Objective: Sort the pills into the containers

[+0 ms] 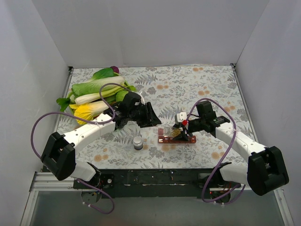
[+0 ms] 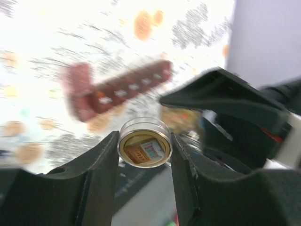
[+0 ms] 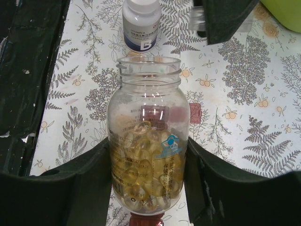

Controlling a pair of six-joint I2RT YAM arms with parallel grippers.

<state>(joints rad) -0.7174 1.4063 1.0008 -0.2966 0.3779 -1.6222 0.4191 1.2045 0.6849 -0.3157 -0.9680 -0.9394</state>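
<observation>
The dark red strip of containers (image 1: 178, 140) lies on the patterned table in front of the arms, and it also shows blurred in the left wrist view (image 2: 117, 89). My right gripper (image 3: 148, 160) is shut on an uncapped clear bottle (image 3: 148, 141) about half full of yellow softgel pills (image 3: 146, 174), tilted over the strip (image 3: 195, 113). In the top view this gripper (image 1: 181, 131) is just above the strip. My left gripper (image 2: 144, 141) is shut on the bottle's round clear cap (image 2: 144, 141), held just left of the bottle (image 1: 167, 130).
A small grey bottle with a white cap (image 1: 138, 143) stands left of the strip, and shows in the right wrist view (image 3: 140, 23). Green and yellow vegetables (image 1: 96, 96) lie at the back left. White walls enclose the table.
</observation>
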